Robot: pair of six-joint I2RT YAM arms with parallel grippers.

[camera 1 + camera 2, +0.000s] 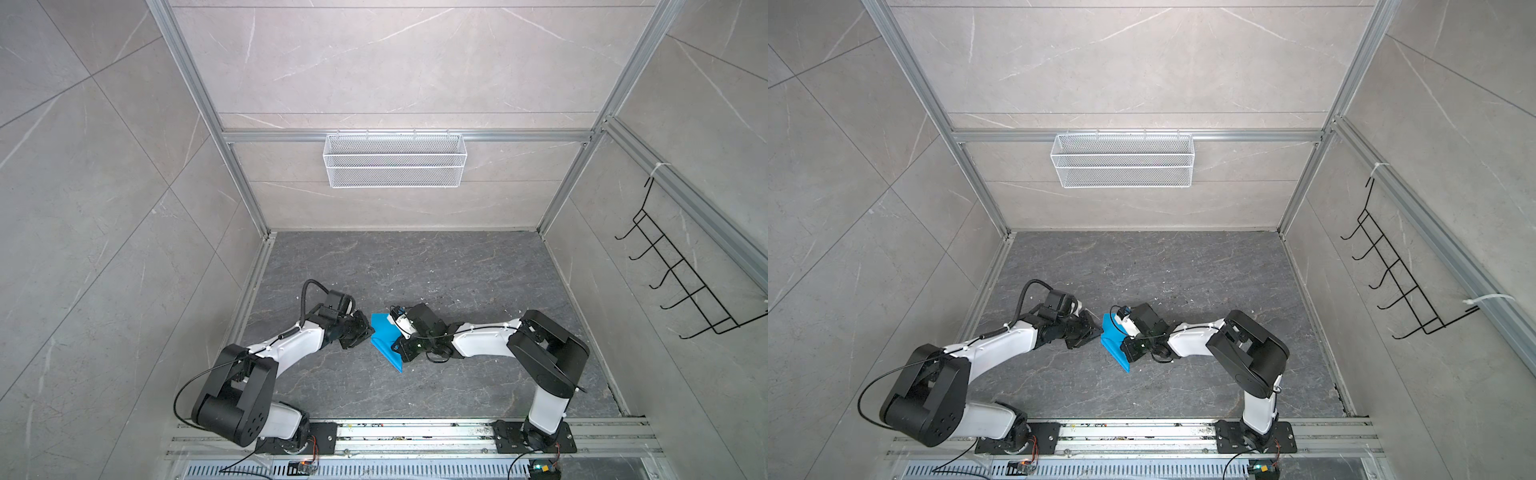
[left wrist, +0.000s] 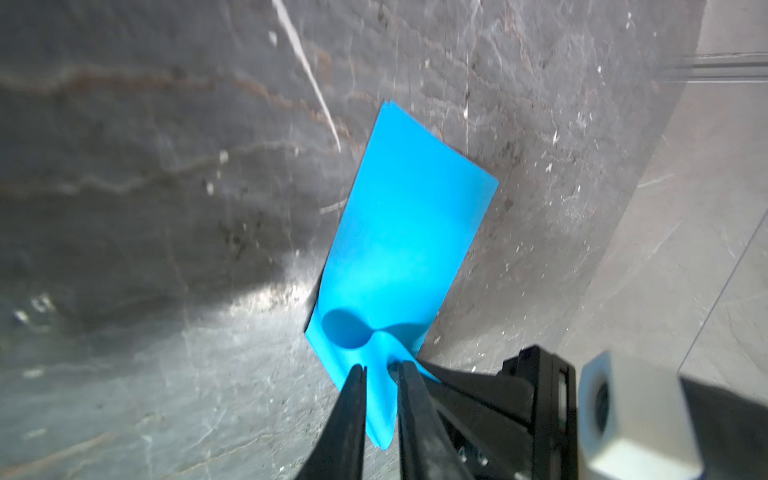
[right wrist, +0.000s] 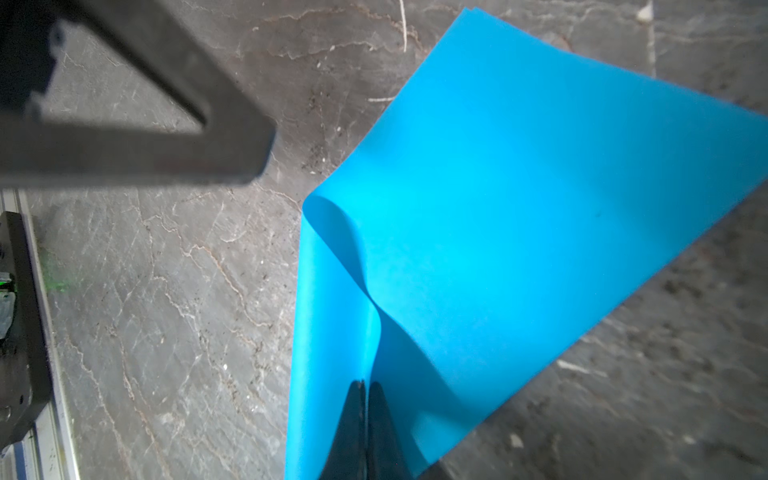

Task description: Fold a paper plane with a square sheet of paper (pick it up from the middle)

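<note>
Patience suited you: the square sheet of paper [image 1: 383,337] sat doubled, well in front of the mesh basket [image 1: 395,160], right gripper [image 3: 365,384] pinched on it, left gripper [image 2: 381,368] narrowly parted above the paper, empty and moving in.

The floor [image 1: 436,266] was dark grey. A white basket [image 1: 395,166] hung on the far wall [image 1: 395,62], black hooks [image 1: 681,282] on the right.

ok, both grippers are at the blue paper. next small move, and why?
Probably move the left gripper in to the blue paper and close it. Its jaws stand slightly apart with nothing between them yet, while the right gripper is shut on the paper, so the sheet should stay put.
</note>
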